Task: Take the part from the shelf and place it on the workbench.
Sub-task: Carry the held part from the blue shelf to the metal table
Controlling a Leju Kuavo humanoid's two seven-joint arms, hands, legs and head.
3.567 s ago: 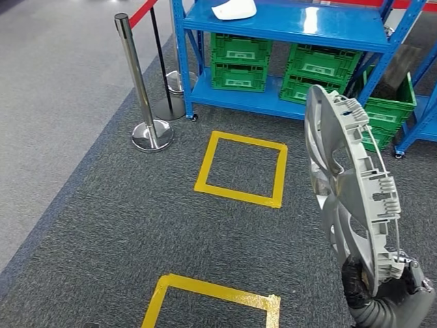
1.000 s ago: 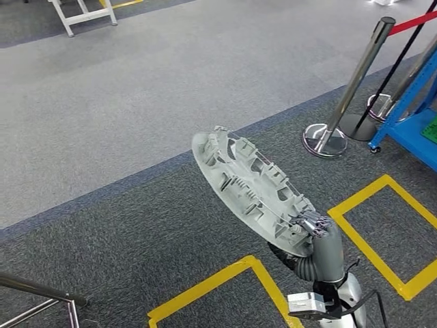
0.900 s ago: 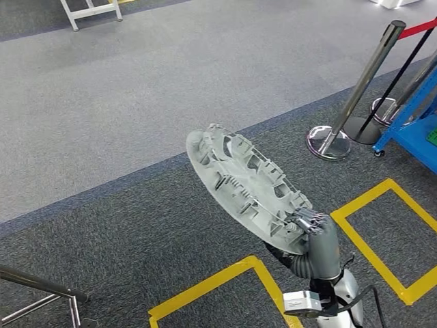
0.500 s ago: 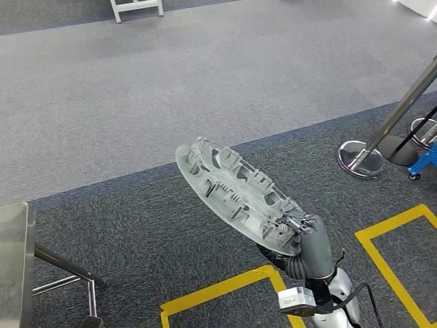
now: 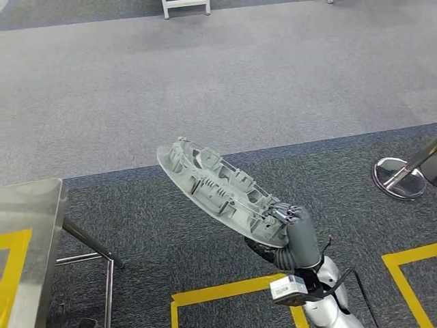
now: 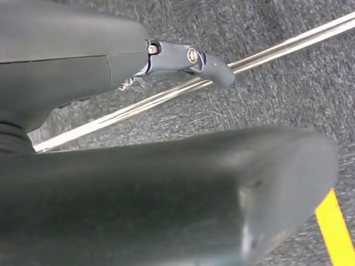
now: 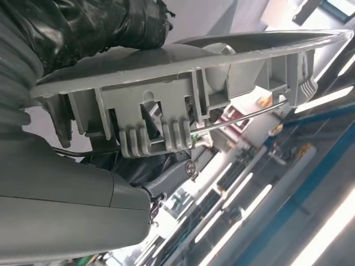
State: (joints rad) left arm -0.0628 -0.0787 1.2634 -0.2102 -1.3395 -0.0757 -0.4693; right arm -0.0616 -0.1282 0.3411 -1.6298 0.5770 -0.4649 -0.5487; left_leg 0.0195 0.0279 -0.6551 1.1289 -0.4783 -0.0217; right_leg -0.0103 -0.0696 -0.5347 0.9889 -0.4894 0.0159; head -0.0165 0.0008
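Note:
The part is a grey plastic wheel cover (image 5: pixel 216 188), ribbed underside up, tilted and nearly flat above the dark carpet in the head view. My right hand (image 5: pixel 296 239) grips it by its near rim. In the right wrist view, dark fingers (image 7: pixel 96 22) lie over the cover's edge (image 7: pixel 176 61) and its clips point toward the camera. The workbench (image 5: pixel 31 205) is a steel table with a yellow tape mark at the far left of the head view, well left of the cover. My left hand (image 6: pixel 125 166) hangs over the carpet with thumb and fingers apart, holding nothing.
The workbench's steel legs and crossbar (image 5: pixel 87 242) stand below its corner. A chrome stanchion base (image 5: pixel 401 178) sits at the right. Yellow tape squares (image 5: pixel 227 294) mark the dark carpet. Lighter grey carpet lies beyond, with a white frame (image 5: pixel 186 7) at the far edge.
The whole view has swung left: shelf and stanchions slid off to the right and the workbench came in at the left. The wheel cover, upright earlier, now lies tilted nearly flat in my right hand.

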